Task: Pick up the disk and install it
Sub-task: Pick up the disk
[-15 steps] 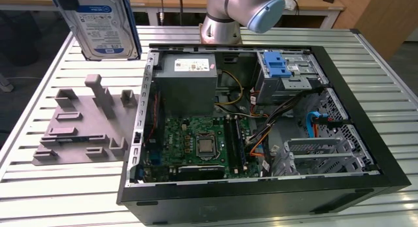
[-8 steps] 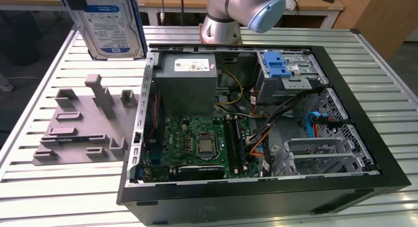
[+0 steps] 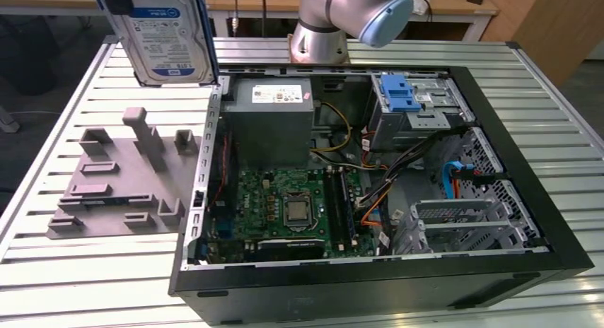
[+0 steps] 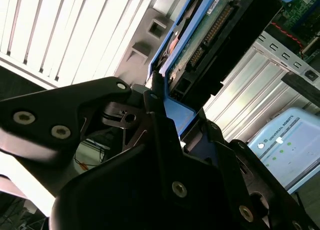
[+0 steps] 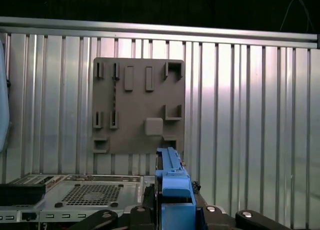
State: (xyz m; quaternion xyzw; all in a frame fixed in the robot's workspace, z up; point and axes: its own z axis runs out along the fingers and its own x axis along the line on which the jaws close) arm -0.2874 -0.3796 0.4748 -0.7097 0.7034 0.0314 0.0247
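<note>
The disk [image 3: 168,38] hangs upright in the air above the table's far left corner, its blue-and-white label facing the exterior view. My gripper [image 3: 115,1] is shut on its upper edge at the top of that view. In the second wrist view my black fingers [image 4: 155,115] clamp the disk's blue bracket [image 4: 176,113], and the disk's connector edge [image 4: 210,35] runs away from them. In the first wrist view the bracket [image 5: 172,182] stands edge-on between the gripper's [image 5: 172,210] jaws. The grey holder [image 3: 123,176] lies on the table beneath.
An open computer case [image 3: 378,278] fills the table's middle and the exterior view's right. Inside are a grey power supply [image 3: 271,119], a motherboard [image 3: 293,204], cables, and a drive cage with a blue latch [image 3: 401,95] at the far right. The arm's base [image 3: 321,38] stands behind the case.
</note>
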